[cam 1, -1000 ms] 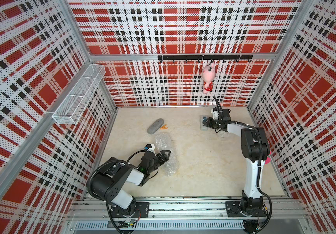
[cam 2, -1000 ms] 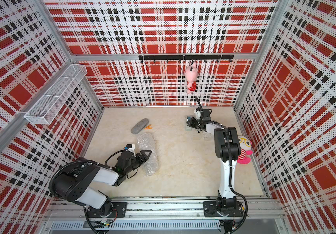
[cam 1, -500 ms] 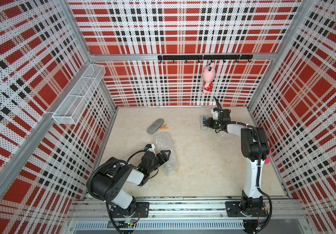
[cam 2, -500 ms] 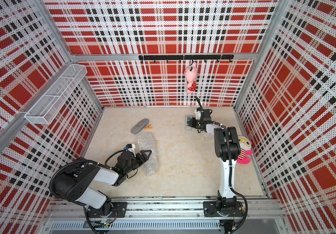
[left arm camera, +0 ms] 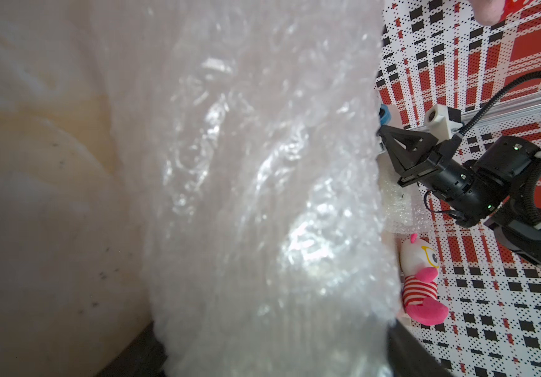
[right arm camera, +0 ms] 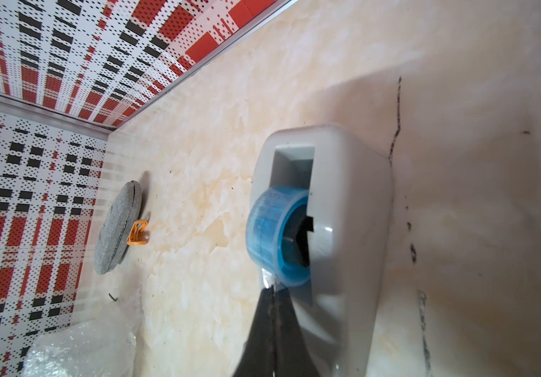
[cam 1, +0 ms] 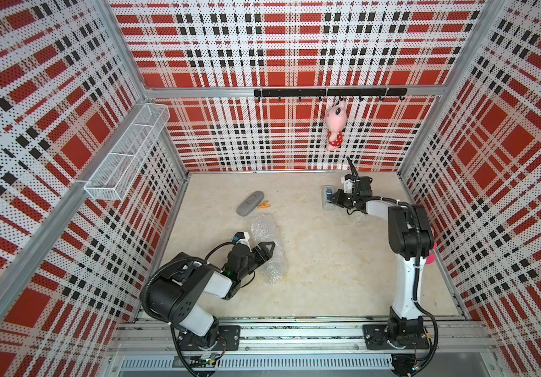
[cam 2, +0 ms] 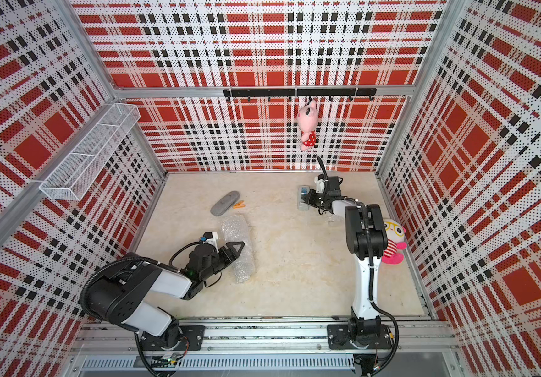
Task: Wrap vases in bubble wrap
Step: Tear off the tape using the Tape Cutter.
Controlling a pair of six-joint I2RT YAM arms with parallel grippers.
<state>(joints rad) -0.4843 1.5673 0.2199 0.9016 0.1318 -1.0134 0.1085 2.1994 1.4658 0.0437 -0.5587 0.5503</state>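
Note:
A long bundle of bubble wrap (cam 1: pixel 267 228) lies on the floor at the left. My left gripper (cam 1: pixel 269 258) is shut across its middle, one black finger (left arm camera: pixel 406 349) on each side. What it wraps is blurred, and no vase shows plainly. More bubble wrap (left arm camera: pixel 398 205) lies under my right forearm, a clear patch (cam 1: pixel 359 218) in a top view. My right gripper (right arm camera: pixel 271 290) is at the grey tape dispenser (right arm camera: pixel 344 202) near the back wall. Its jaws are shut on the clear free end of the blue-cored tape roll (right arm camera: pixel 278 231).
A grey pebble-like case (cam 1: pixel 250 203) and an orange clip (cam 1: pixel 264 205) lie at the back left. A plush toy (cam 2: pixel 393 238) sits by the right wall. A pink one (cam 1: pixel 335 125) hangs from the hook rail. A wire basket (cam 1: pixel 128 153) juts from the left wall.
My right gripper has closed at the tape dispenser. Neither arm has shifted, and the left grip on the bundle is unchanged.

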